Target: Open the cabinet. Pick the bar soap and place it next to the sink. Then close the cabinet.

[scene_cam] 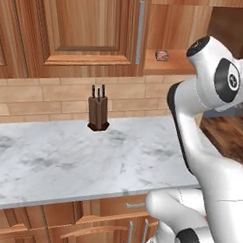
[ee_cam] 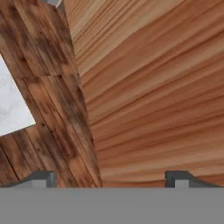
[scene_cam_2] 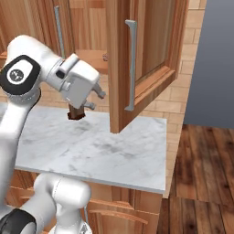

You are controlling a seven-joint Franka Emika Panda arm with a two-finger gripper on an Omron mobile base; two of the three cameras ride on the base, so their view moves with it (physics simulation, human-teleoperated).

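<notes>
The gripper [scene_cam_2: 95,99] hangs with its jaws spread wide and nothing between them, just left of the swung-out right door of the cabinet [scene_cam_2: 141,55] and below the level of its open shelf. The bar soap [scene_cam: 162,55] sits up on that shelf edge, above and deeper in than the jaws, so the reach looks to be up and inward past the door's vertical handle [scene_cam_2: 131,64]. The packet is too small to read any writing or tell its long axis; a knife block [scene_cam: 98,114] stands on the worktop [scene_cam: 72,156] below.
</notes>
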